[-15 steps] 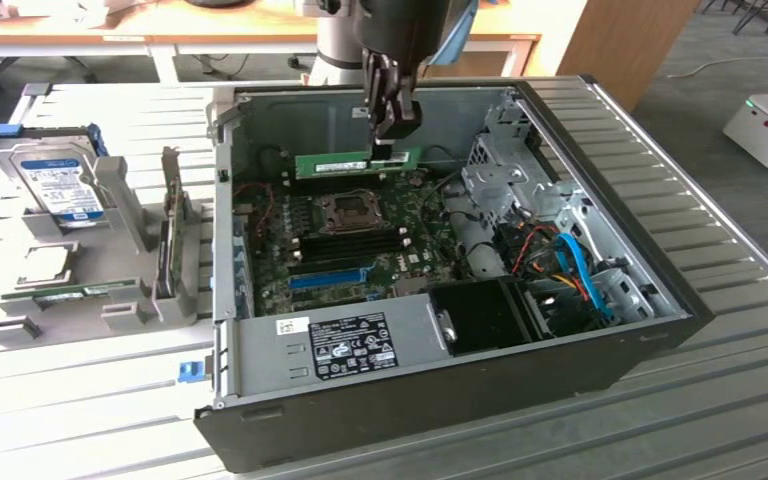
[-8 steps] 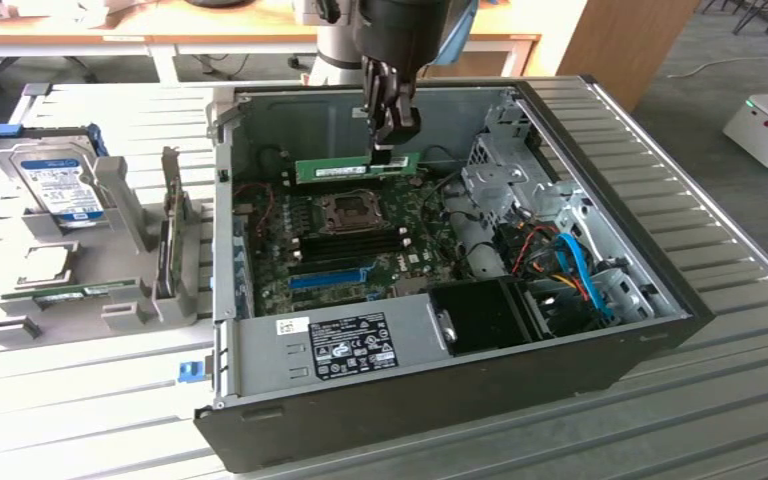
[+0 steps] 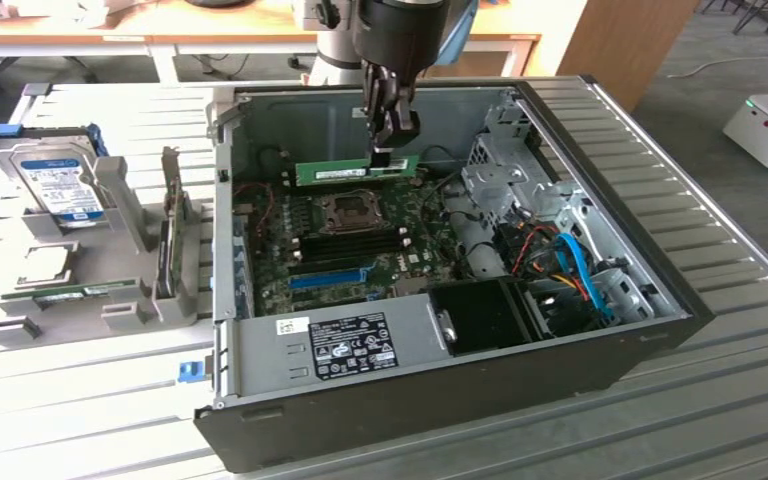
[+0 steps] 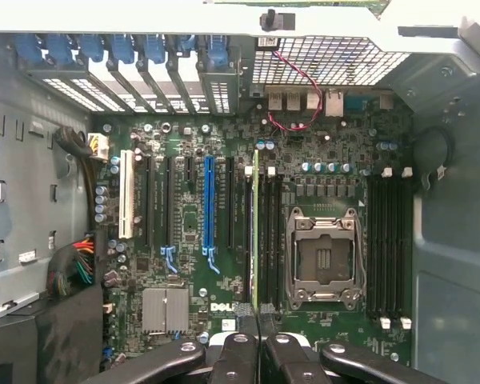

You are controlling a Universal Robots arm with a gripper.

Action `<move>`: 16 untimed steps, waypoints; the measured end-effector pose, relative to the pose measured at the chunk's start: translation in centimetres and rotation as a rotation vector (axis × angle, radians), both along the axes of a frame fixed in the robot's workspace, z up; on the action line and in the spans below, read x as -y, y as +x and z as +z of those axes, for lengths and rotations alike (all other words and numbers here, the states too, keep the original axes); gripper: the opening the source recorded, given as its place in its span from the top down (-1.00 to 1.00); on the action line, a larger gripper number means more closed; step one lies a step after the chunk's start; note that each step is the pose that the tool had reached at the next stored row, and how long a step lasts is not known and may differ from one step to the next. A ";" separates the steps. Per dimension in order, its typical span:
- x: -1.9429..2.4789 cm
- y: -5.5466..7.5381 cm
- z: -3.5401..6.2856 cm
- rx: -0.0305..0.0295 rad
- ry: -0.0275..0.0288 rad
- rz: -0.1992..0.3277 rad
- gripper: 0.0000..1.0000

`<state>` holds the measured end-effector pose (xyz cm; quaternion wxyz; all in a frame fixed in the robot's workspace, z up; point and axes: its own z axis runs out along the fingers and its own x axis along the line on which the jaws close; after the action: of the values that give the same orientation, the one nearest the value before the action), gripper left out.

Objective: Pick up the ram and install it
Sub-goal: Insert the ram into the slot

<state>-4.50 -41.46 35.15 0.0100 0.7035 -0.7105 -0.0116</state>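
Note:
The ram, a thin green stick with a white label, hangs level above the open computer case, over the back part of the motherboard. My gripper comes down from above and is shut on the ram's upper edge near its middle. In the wrist view the ram shows edge-on as a narrow line running out from between my black fingers. It hangs above the black memory slots beside the CPU socket. A second bank of slots lies beyond the socket.
A silver hard drive with a blue label stands in a grey holder at the exterior view's left. Inside the case are the power supply, a black fan shroud, blue cables and the drive cage.

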 end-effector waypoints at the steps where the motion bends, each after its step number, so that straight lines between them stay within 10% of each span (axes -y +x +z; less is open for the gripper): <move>1: 0.00 0.0 0.00 0.0000 0.0000 0.000 0.76; 16: 0.00 0.0 -0.84 0.0000 0.0000 0.000 0.76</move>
<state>-4.49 -41.46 34.31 0.0100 0.7036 -0.7105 -0.0116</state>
